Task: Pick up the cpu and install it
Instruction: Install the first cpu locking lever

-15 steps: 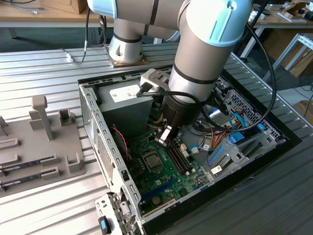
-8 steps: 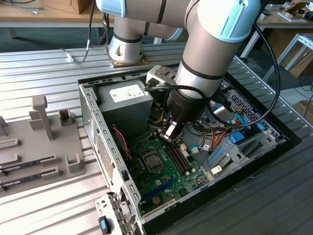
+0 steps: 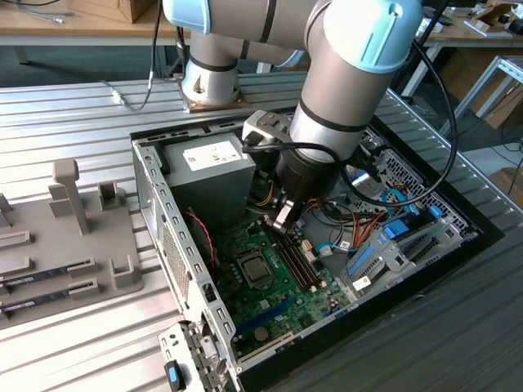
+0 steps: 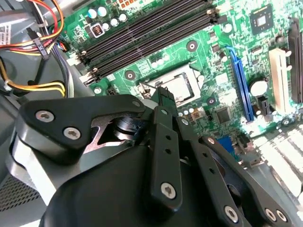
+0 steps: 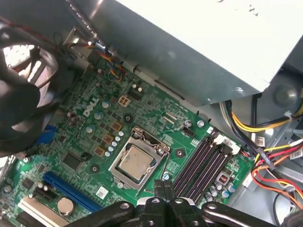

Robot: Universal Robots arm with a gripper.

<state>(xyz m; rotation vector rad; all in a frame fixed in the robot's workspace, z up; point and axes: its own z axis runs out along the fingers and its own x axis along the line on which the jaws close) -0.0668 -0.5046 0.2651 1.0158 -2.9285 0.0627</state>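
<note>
The arm's big grey joint is blocking a good chunk of the open case in the exterior view, including the far end of the memory slots. In the second wrist view the gripper body is covering one corner of the cpu. The fan is getting cut off in the first wrist view.

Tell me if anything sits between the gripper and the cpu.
Nothing visible does. The cpu already lies in its socket frame on the green board, its metal top bare. The gripper hangs beside it, fingers together, by the memory slots, with only open air between them.
</note>
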